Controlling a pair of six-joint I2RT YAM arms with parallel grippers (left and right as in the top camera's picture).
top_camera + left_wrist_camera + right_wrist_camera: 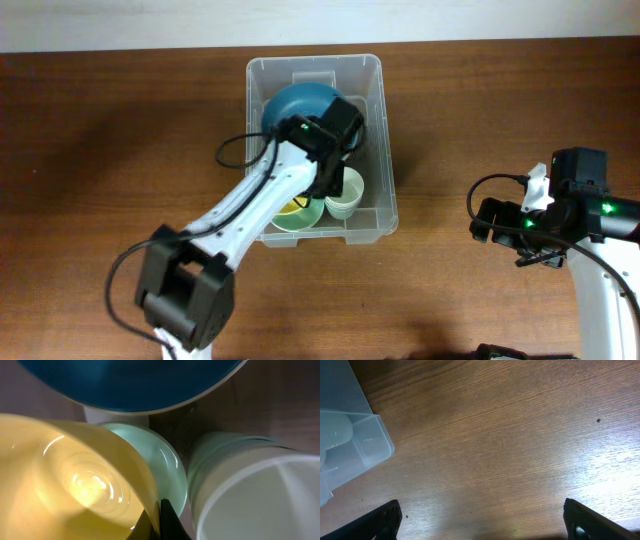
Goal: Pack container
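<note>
The clear container (386,130) stands at the table's middle back. Inside it are a blue bowl (292,100), a yellow cup (290,207), a mint green cup (306,218) and a pale cup (346,195). My left gripper (328,172) reaches down into the container. In the left wrist view its fingers (160,521) are shut on the wall of the yellow cup (75,485), with the mint green cup (162,462) just behind, the pale cup (250,495) to the right and the blue bowl (130,380) above. My right gripper (482,520) is open and empty over bare wood.
The container's corner (355,440) shows at the left of the right wrist view. The right arm (560,215) sits to the right of the container, apart from it. The table is brown wood (120,150).
</note>
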